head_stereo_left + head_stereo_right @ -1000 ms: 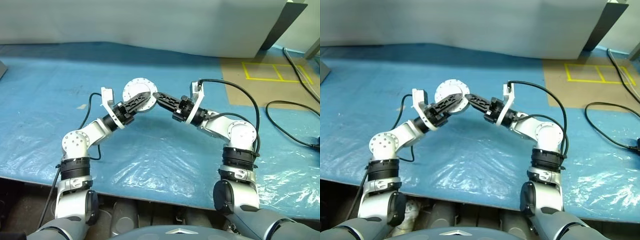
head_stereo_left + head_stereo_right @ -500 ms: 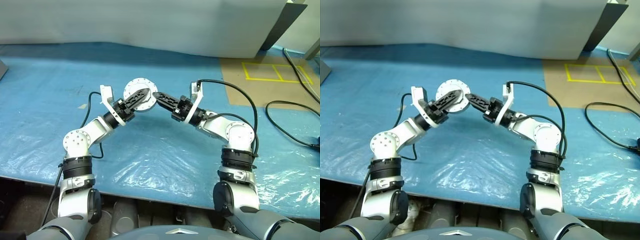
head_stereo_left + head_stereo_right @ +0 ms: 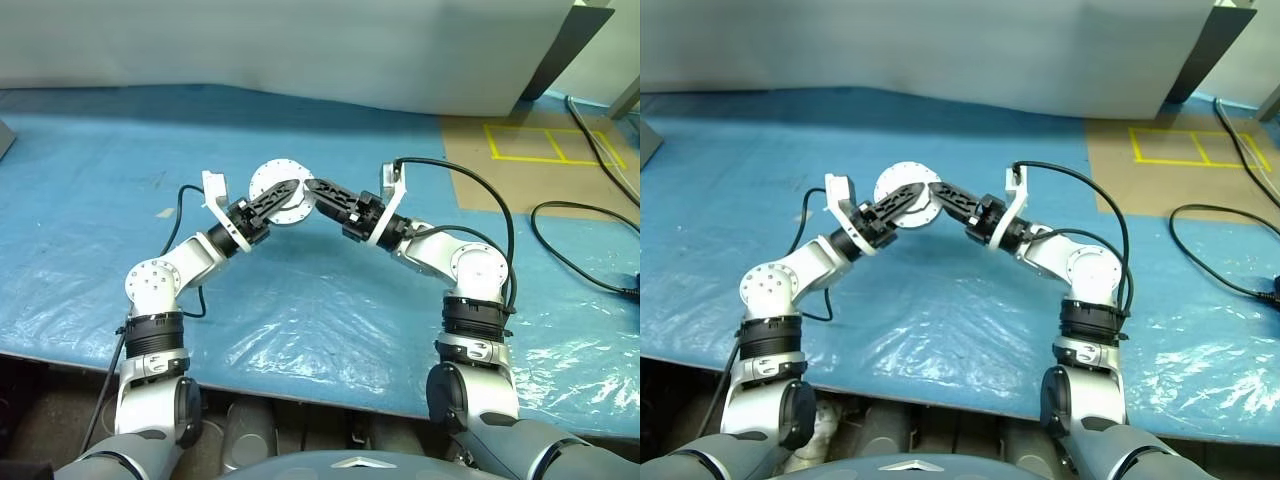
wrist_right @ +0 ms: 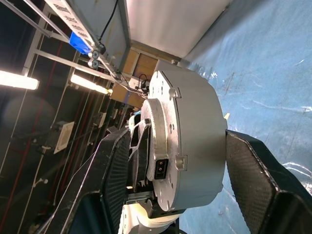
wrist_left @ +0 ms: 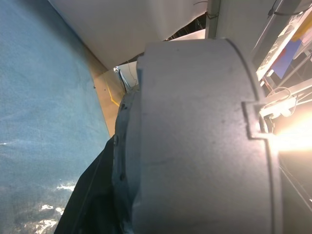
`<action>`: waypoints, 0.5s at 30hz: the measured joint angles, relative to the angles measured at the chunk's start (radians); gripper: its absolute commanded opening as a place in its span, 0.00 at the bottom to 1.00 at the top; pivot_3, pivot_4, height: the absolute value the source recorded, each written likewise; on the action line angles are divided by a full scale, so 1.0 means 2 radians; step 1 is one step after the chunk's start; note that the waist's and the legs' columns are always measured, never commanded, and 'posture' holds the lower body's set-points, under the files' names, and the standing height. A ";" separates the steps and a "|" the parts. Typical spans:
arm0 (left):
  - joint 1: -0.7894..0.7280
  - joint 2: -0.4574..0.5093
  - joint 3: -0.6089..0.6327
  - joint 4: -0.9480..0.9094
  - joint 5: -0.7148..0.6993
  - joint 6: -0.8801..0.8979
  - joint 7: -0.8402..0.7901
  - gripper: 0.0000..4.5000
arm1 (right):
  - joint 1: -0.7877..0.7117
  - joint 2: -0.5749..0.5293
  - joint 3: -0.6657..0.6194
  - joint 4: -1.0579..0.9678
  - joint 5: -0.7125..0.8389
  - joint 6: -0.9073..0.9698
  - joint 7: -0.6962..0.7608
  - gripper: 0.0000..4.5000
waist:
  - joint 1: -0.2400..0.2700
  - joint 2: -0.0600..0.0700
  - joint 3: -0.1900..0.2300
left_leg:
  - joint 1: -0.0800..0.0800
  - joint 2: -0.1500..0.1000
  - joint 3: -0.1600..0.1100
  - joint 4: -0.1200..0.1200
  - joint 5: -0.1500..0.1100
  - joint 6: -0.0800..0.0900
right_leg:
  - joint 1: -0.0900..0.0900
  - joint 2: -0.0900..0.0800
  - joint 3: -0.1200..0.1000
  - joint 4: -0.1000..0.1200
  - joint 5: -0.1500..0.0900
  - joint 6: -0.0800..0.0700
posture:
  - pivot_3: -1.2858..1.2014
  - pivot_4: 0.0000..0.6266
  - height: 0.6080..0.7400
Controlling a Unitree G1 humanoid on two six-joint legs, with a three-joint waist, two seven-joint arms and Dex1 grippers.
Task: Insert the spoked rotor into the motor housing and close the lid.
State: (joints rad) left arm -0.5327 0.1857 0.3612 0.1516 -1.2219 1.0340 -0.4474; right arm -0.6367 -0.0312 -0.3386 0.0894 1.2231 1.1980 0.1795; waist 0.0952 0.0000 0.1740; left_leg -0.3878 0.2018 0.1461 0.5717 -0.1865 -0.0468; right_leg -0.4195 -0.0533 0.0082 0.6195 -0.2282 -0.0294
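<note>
Grippers meet in mid-air above the middle of the blue plastic sheet (image 3: 330, 300) that covers the bench, both reaching for one thing: the motor housing (image 3: 280, 190), a small round pale grey metal cup with a flanged, bolt-holed face, held up off the sheet between the two arms.

The left gripper (image 3: 283, 193) comes in from the left, and its black fingers lie across the housing's round face, closed on the part. In the left wrist view the housing's smooth grey side wall (image 5: 195, 141) sits right against the camera, with a black finger (image 5: 92, 195) beside it.

The right gripper (image 3: 318, 190) comes in from the right. In the right wrist view its two black fingers (image 4: 114, 175) stand wide, one on either side of the housing (image 4: 187, 141), with a visible gap at each side, so they are spread around it and not pressing on it.

A brown board marked with yellow tape lines (image 3: 540, 145) lies at the bench's far right corner, and a black cable (image 3: 575, 250) trails along the right edge.
</note>
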 measured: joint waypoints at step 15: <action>-0.017 0.132 0.075 0.217 0.119 -0.135 -0.030 0.53 | 0.000 -0.007 0.010 0.005 0.000 -0.013 0.000 0.69 | 0.004 -0.001 0.000 | -0.001 0.000 -0.001 0.000 0.000 0.000 | 0.000 -0.001 -0.002 -0.001 0.000 0.000 | 0.52 0.24 1.00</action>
State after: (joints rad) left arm -0.5659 0.4498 0.5118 0.5853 -0.9844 0.7645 -0.5071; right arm -0.6372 -0.0451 -0.3180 0.0994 1.2230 1.1716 0.1785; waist 0.1027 -0.0014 0.1740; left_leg -0.3901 0.2016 0.1444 0.5722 -0.1865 -0.0469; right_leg -0.4189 -0.0546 0.0045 0.6181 -0.2284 -0.0286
